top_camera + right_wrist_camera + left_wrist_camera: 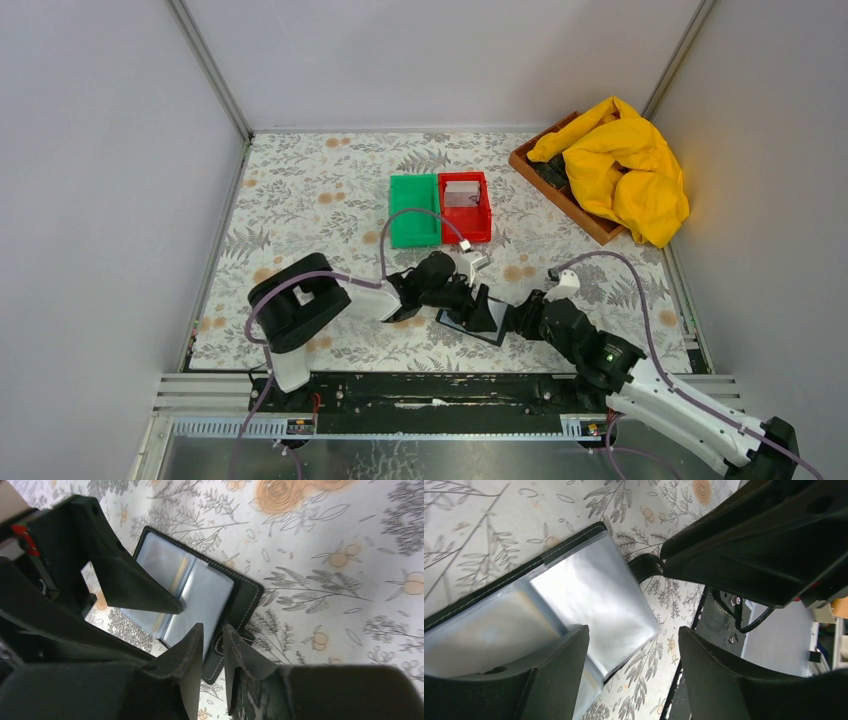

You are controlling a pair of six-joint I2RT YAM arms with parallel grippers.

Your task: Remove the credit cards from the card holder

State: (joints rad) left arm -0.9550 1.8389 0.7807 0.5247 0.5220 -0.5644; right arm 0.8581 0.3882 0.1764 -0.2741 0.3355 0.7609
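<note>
Jaws spread and grasping nothing, the left gripper (633, 632) is hovering over the glossy bluish-grey sleeves of the small black bifold card holder (200, 595), which is lying open on the flowered tabletop (300, 200) at six o'clock from the red plastic bin (482, 215). The right gripper (214, 627) is straddling its stitched three-o'clock edge, jaws narrowly parted, any grip impossible to confirm. With what looks like a brownish plastic credit card (177, 577) showing near the fold, the crowded fingers are risking a collision, or dragging the unpinned holder instead of the card.

No legible txt, labels, brands, nos. or signs anywhere, incl. card holder (205, 600) & red bin (467, 226).
</note>
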